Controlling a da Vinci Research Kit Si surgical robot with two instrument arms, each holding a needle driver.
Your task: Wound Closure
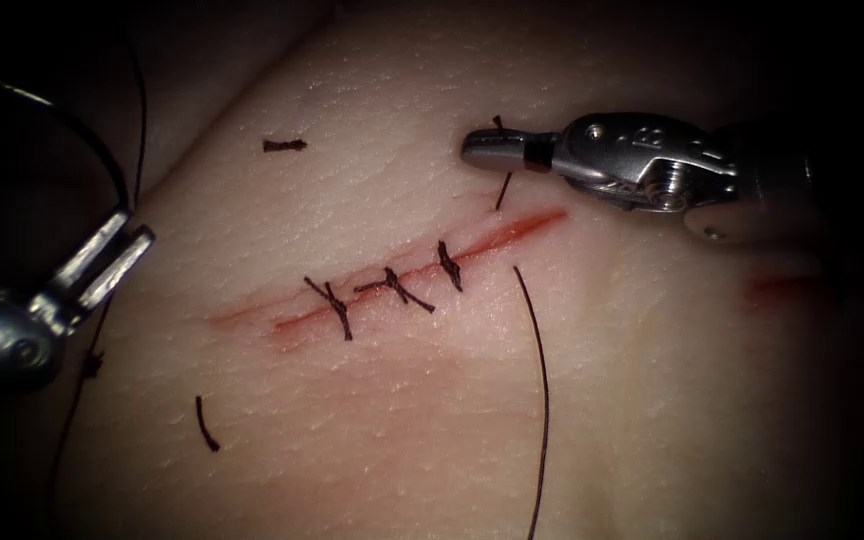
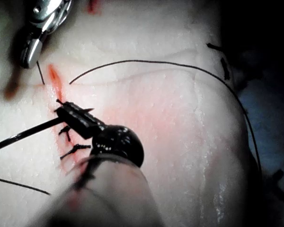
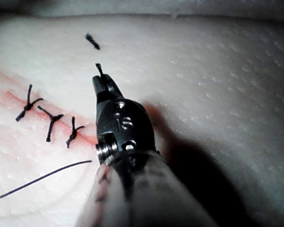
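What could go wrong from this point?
The right tool grips the thread close to its short end, so it may slip free. The left tool holds the needle near one end, off the tissue; it could swivel. The cut is unstitched at its right end and could gape.

Open tissue (image 1: 432, 440) below cut (image 1: 402, 280); loose thread (image 1: 542, 400) crosses it, right side.

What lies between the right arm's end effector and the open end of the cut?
In the endoscope view, a short piece of thread runs from the right end effector toward the cut, over bare tissue.
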